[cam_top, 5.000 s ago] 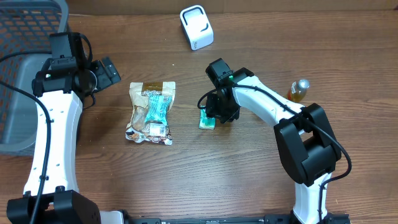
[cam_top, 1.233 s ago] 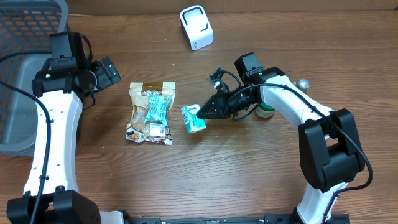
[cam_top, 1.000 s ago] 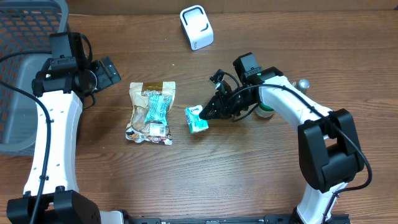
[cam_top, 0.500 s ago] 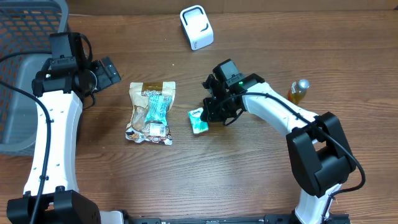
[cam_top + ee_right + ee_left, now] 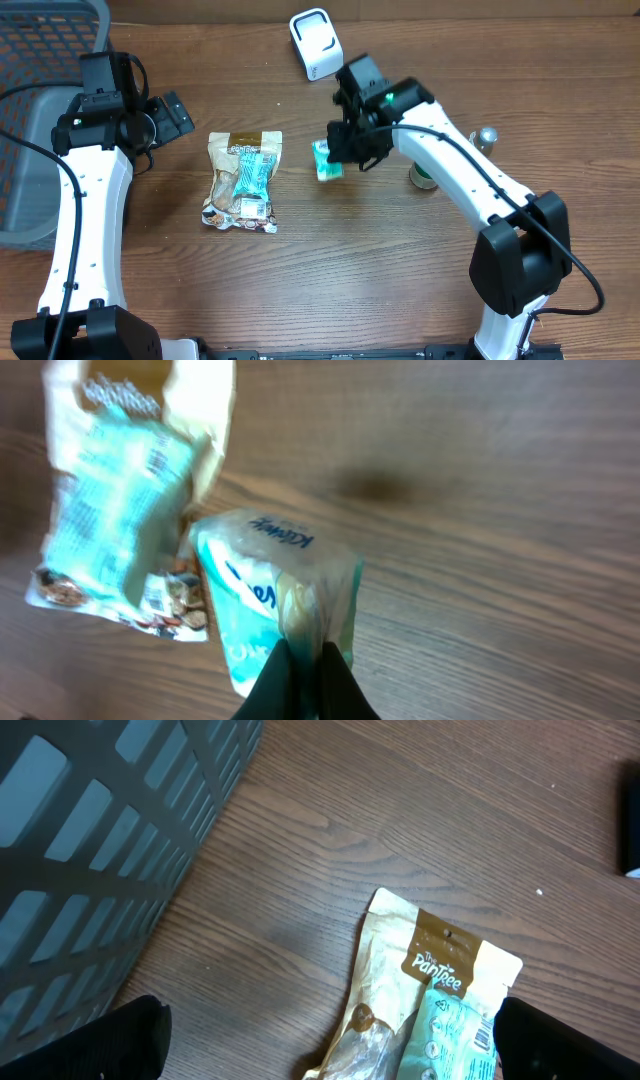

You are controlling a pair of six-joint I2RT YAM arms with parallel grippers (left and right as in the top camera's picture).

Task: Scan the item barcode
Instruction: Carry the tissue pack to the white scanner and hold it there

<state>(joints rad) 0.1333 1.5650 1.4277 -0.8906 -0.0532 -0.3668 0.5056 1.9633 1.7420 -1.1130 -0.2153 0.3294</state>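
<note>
Item — tissue pack [image 5: 326, 160]: pinched at one end of its wrapper by my right gripper [image 5: 303, 662], fingers clamped together on it. Long axis runs straight out from my fingertips, printed face toward my wrist camera. Position: just beside the snack bag [image 5: 243, 180], scanner [image 5: 316, 43] near. Left gripper [image 5: 172, 115] — fingers wide apart, holding nothing, by the basket [image 5: 30, 60].

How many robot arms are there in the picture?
2. The left arm stands by the grey basket at the table's edge; the right arm reaches toward the middle, holding a tissue pack. None looks hidden.
</note>
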